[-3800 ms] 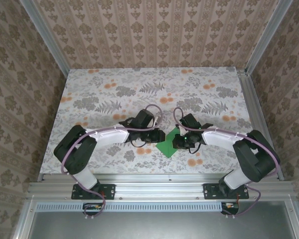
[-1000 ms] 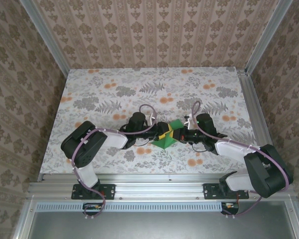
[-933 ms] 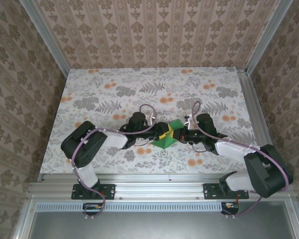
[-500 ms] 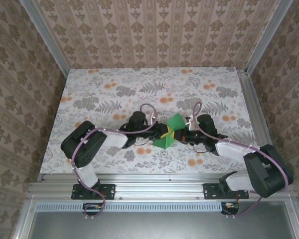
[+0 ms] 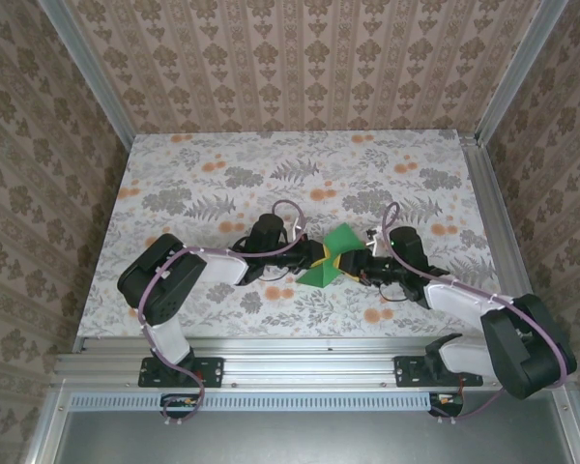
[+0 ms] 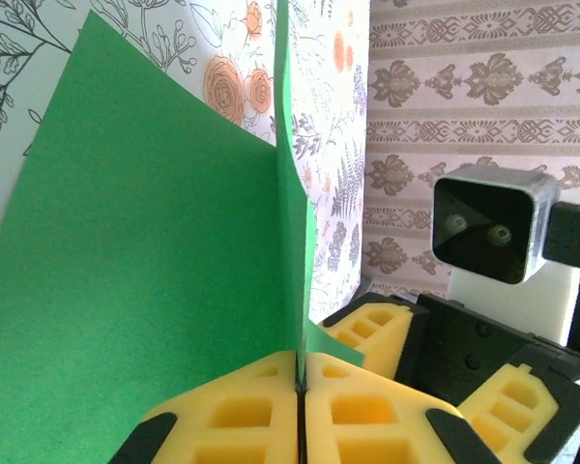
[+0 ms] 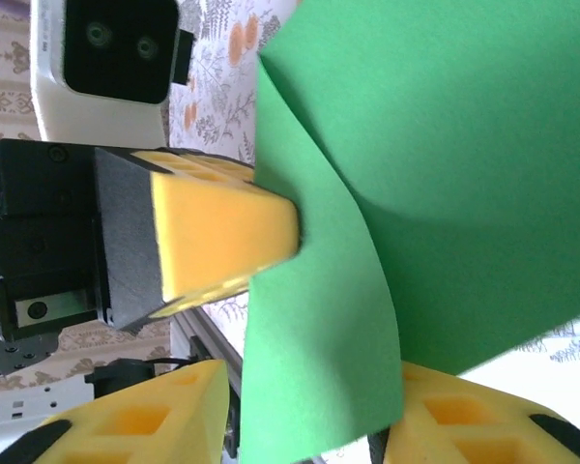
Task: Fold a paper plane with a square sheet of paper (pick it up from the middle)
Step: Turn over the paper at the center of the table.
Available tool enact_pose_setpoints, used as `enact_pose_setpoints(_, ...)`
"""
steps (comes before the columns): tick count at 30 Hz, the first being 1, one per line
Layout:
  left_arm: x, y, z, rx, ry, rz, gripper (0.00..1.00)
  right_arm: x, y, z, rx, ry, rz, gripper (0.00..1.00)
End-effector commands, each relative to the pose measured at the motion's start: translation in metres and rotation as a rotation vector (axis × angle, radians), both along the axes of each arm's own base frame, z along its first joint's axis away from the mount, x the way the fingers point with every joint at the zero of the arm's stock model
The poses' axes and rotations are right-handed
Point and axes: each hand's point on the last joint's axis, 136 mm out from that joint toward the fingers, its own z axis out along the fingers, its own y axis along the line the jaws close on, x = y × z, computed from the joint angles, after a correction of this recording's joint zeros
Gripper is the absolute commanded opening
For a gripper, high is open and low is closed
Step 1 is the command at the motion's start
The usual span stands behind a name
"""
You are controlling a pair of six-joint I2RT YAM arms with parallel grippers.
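Floral-print tabletop (image 5: 222, 164), boxed by patterned wallpaper walls (image 5: 300, 68) and aluminium rails (image 5: 309, 367). Bent square sheet of paper (image 5: 336, 242) near tabletop centre, clamped in closed left pincer (image 5: 319, 259); right pincer (image 5: 353, 263) open, straddling the sheet.

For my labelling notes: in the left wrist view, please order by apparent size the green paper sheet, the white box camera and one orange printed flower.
1. Bright-green thin paper sheet: largest, partly because it is nearest the lens.
2. White box-shaped camera with black front.
3. Orange printed flower: smallest.
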Motion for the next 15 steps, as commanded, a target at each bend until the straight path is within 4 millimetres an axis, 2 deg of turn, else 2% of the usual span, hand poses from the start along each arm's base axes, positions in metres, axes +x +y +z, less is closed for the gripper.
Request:
enact_pose_setpoints(1,0.008,-0.001,0.024,-0.031,-0.052,0.001,0.08,-0.007,-0.007,-0.008,0.01,0.063,-0.051,0.51)
enact_pose_setpoints(6,0.011,-0.006,0.031,-0.065,-0.043,0.009,0.08,0.001,-0.006,0.004,0.093,0.068,-0.117,0.62)
enact_pose_setpoints(11,0.01,-0.011,0.03,-0.074,-0.036,0.006,0.09,0.011,0.005,0.02,0.2,0.06,-0.145,0.62)
enact_pose_setpoints(15,0.01,-0.014,0.029,-0.095,-0.025,0.014,0.08,0.012,0.014,0.018,0.21,0.074,-0.147,0.6)
